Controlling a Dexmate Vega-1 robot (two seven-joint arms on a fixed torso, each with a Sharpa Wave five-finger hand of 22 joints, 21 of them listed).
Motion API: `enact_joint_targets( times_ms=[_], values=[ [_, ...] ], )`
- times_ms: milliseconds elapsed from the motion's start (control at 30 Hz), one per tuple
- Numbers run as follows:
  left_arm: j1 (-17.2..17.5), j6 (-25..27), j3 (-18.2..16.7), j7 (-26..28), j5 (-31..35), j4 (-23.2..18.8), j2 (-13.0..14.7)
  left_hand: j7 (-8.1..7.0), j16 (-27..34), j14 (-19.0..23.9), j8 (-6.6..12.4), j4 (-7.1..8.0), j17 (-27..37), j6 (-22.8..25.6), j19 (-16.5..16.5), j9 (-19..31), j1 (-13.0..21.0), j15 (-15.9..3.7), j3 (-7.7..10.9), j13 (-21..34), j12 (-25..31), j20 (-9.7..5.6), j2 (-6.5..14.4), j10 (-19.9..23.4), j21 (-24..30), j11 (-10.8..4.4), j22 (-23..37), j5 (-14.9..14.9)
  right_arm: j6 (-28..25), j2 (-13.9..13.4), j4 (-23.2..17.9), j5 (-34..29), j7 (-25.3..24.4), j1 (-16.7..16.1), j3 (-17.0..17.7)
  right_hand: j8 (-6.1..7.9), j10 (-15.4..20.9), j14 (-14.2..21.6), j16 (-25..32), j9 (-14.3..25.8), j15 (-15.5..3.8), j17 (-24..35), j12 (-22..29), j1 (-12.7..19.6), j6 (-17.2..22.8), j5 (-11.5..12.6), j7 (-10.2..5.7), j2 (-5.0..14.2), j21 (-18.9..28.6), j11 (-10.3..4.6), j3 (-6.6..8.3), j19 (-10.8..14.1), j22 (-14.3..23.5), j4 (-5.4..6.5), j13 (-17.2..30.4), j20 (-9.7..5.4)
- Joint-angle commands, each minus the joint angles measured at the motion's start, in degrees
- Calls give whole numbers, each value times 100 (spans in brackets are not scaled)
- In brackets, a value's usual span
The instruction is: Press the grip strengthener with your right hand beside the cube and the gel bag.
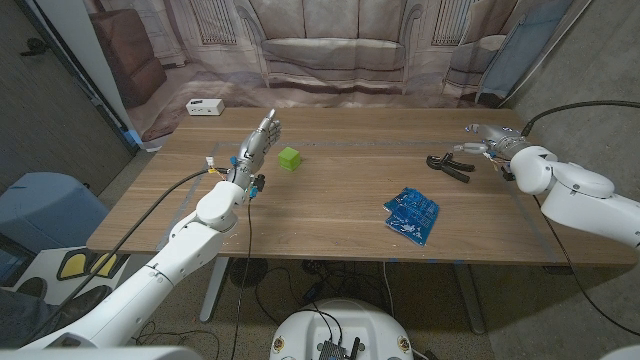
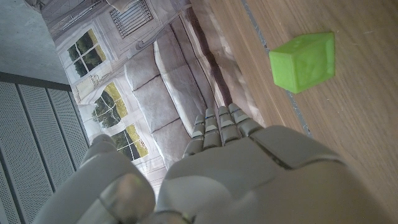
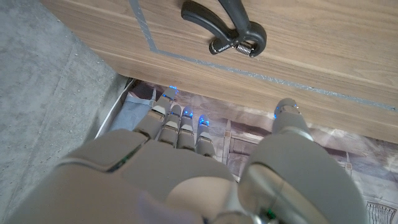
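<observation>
A black grip strengthener (image 1: pixel 449 165) lies on the wooden table (image 1: pixel 330 215) at the far right, its spring coil and handles clear in the right wrist view (image 3: pixel 231 31). My right hand (image 1: pixel 490 142) hovers just behind it with fingers spread, holding nothing, apart from the handles. A green cube (image 1: pixel 289 158) sits left of centre, and it is large in the left wrist view (image 2: pixel 305 61). A blue gel bag (image 1: pixel 411 214) lies near the front right. My left hand (image 1: pixel 259 137) stands upright beside the cube, fingers together and straight, empty.
A small white box (image 1: pixel 205 107) rests on the table at its far left corner. A printed sofa backdrop (image 1: pixel 330 45) hangs behind the table. Bare wood stretches between the cube and the grip strengthener.
</observation>
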Motion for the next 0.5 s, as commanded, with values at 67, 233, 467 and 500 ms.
enact_joint_targets(
  times_ms=[67,233,467,500],
  values=[
    [45,71,-31,46,17,-110,46,-8,-9,27,-12,-40,10,54,11,28,53,-4,2,10,-27,34,37,56,9,-1,26,-11,-191,77,162,-237,372,459,-458,-9,-86,-67,-16,24,-2,9,-23,74,-59,-7,85,-67,-24,-8,-14,-59,11,-11,22,7],
    [48,109,-28,43,8,-137,57,-5,-8,34,-12,-42,10,58,11,28,57,-2,4,10,-28,36,43,58,7,-6,26,-11,-163,184,288,-286,412,575,-580,-26,-148,-102,-29,25,22,6,-38,123,-146,-10,125,-93,-23,-18,-7,-70,11,-26,23,10],
    [58,110,-38,80,25,-159,51,-2,-9,39,-13,-46,10,63,8,28,62,-6,8,10,-31,43,53,60,4,-1,26,-13,-189,287,441,-448,575,771,-794,-58,-278,-180,-54,26,4,3,-66,205,-345,-14,163,-138,-16,-52,6,-70,11,-43,25,12],
    [59,105,-38,78,23,-158,48,-1,-8,43,-12,-47,10,66,10,28,63,-8,8,10,-32,41,55,59,5,0,26,-13,-185,302,464,-452,580,783,-806,-59,-289,-197,-60,26,13,2,-67,211,-362,-14,166,-144,-17,-48,6,-74,11,-44,25,13]
  ],
)
